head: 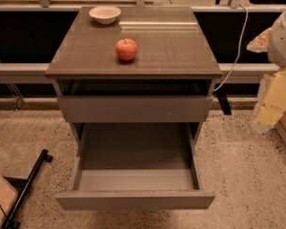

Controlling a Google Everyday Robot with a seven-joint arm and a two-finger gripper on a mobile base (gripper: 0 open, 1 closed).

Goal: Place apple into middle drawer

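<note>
The red apple [126,49] with a yellowish patch stands on the brown top of the cabinet [181,56], near the middle and slightly left. The middle drawer [136,178] is pulled out toward me, and its grey tray floor is bare. My gripper [272,101] hangs at the right edge of the view, beside the cabinet. It is well to the right of the apple, higher than the cabinet top, and holds nothing that I can see.
A cream bowl [105,14] sits at the back left of the cabinet top. A grey drawer front [136,109] one tier higher is nearly shut. A white cable [238,42] hangs at the right. A black bar [28,185] lies on the speckled floor at lower left.
</note>
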